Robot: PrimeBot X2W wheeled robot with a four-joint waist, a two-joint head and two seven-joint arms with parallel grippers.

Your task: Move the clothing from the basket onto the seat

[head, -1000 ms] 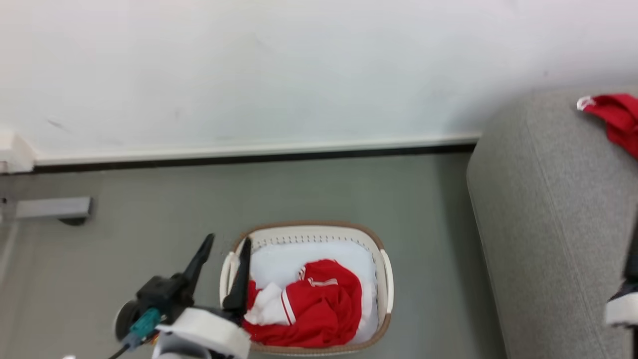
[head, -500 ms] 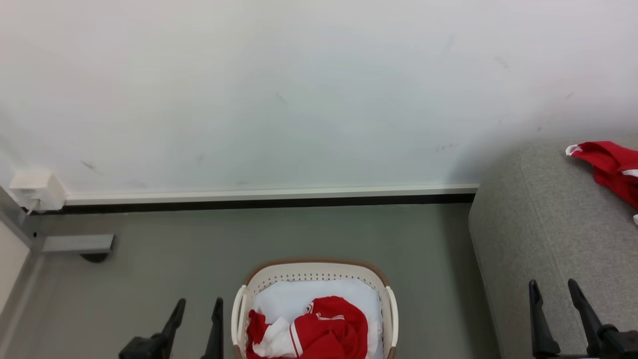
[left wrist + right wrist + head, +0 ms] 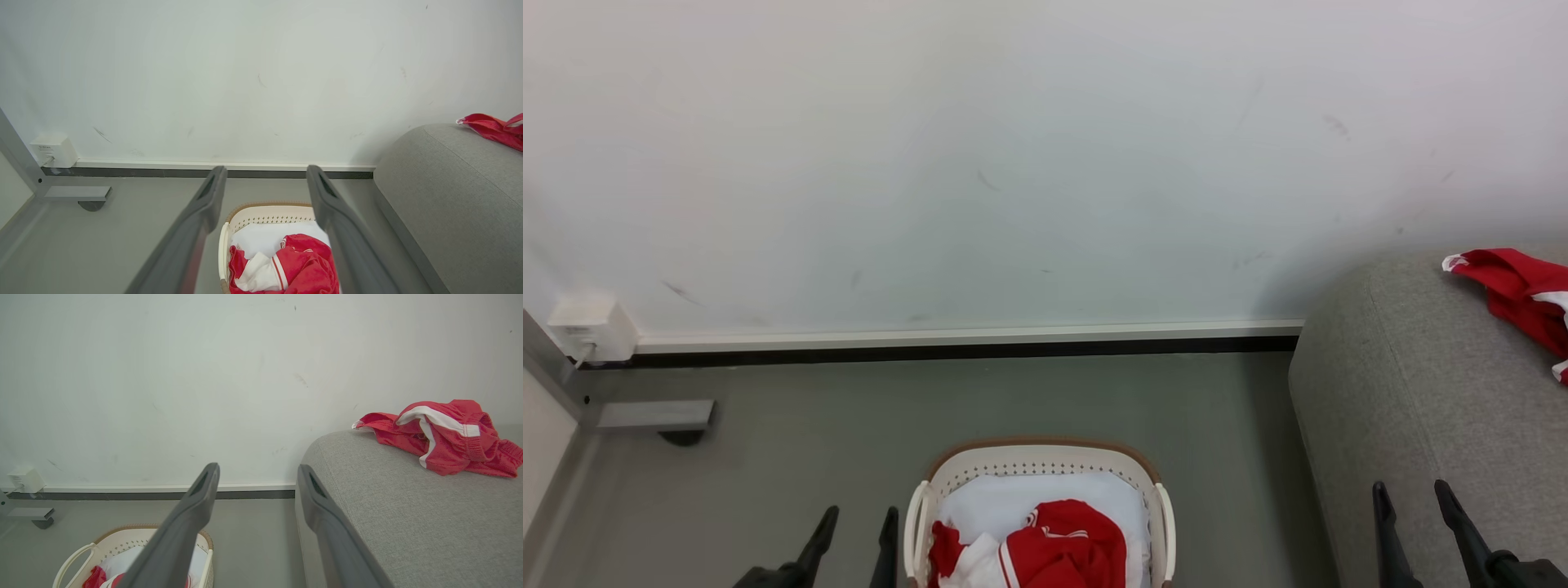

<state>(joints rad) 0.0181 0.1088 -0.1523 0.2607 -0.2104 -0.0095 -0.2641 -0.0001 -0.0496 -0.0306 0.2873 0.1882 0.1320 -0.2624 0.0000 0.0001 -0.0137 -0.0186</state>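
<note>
Left pincer (image 3: 862, 513) drew back off basket (image 3: 1045, 447); it and right pincer (image 3: 1410, 486) gape empty; crumpled red-and-white clothing (image 3: 1066, 545) inside.

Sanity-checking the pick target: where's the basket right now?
Bottom centre of the head view, the basket sits on the floor just right of the left gripper, with the sofa farther to its right; red clothing lies inside it.

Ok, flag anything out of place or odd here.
Nothing spilled or damaged. One red garment lies crumpled on the sofa; another red bundle sits bunched in the basket on its white liner. The wall has faint scuffs.
</note>
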